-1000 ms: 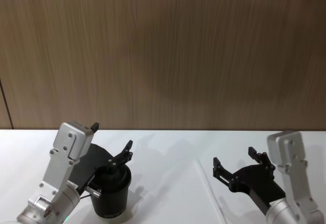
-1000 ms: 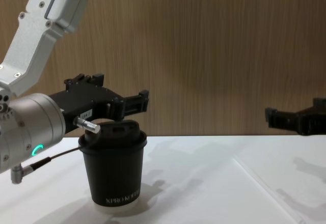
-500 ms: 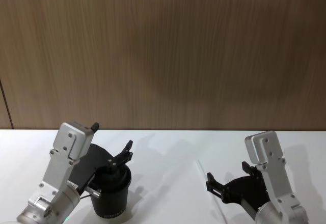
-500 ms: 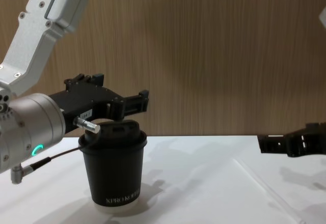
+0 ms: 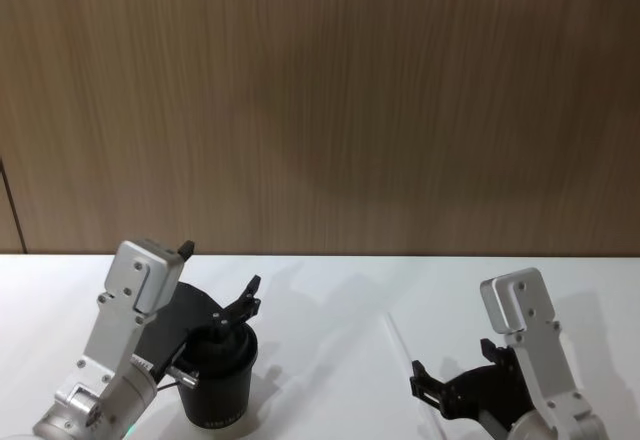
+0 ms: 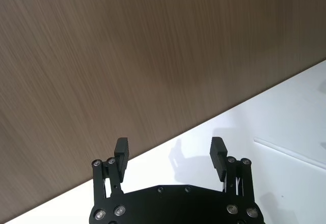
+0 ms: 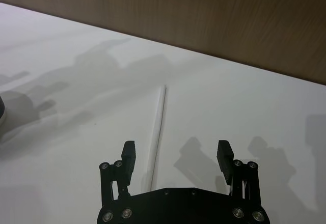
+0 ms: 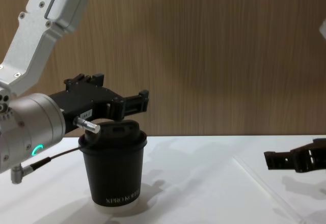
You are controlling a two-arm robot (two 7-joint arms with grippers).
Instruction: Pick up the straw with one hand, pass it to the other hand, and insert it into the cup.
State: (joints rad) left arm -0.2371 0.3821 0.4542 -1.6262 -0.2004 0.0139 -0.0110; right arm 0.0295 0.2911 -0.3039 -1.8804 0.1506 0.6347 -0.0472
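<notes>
straw (image 7: 158, 124): lying flat on the desk (image 8: 204, 183), off to the cup's (image 8: 114, 170) right;
right hand (image 7: 176, 150): wide open, low over the straw;
left hand (image 6: 169, 150): open too, hovering just above the cup

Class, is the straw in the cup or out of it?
Out: the straw lies flat on the white table, by the open right gripper.

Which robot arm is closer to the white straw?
Right. The right end effector hangs open over the straw; the left end effector sits open above the cup, farther off.
</notes>
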